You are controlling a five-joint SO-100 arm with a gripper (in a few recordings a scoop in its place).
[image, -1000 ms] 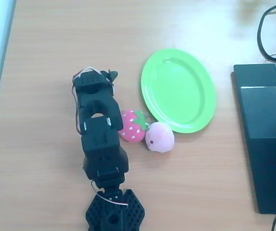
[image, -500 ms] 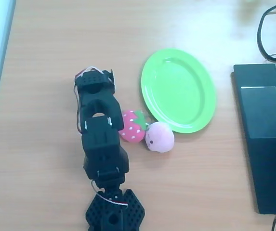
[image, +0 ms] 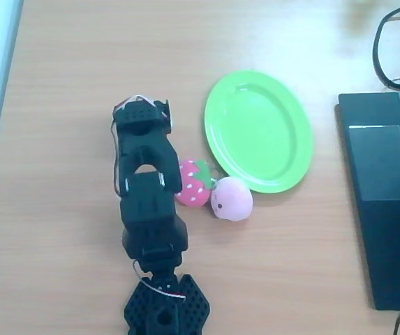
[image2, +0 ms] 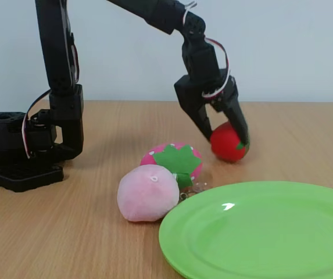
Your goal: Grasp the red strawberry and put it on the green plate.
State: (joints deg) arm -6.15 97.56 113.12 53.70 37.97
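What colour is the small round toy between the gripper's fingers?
Plain bright red, seen best in the fixed view: the red strawberry inside the gripper.

Overhead view: straight down on the pale wooden table, arm base at bottom edge. Fixed view: low, near tabletop height, close, facing the wall. Shared: bright lime-green oval plastic plate, black arm

Small red strawberry on the table, empty lime-green oval plate well apart
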